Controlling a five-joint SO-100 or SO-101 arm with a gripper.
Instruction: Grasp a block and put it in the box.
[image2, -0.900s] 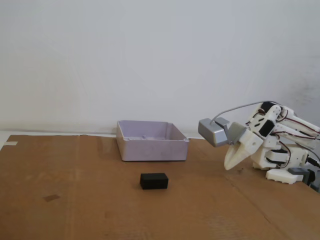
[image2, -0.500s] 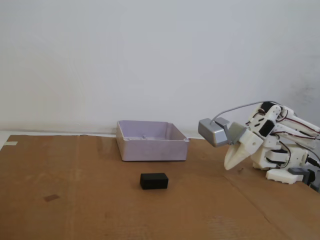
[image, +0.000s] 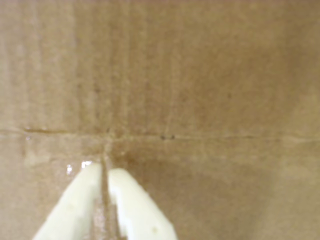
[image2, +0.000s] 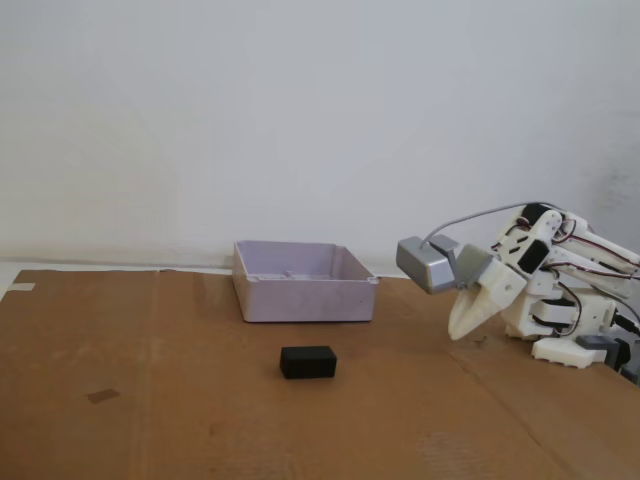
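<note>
The gripper hangs tip-down just above the cardboard sheet at the fixed view's right, its fingers pressed together and holding nothing, exactly as it stood a moment ago. The block lies on the cardboard just in front of the box, apart from it and well left of the gripper. The wrist view shows only the closed fingertips over a cardboard crease, with neither block nor box.
</note>
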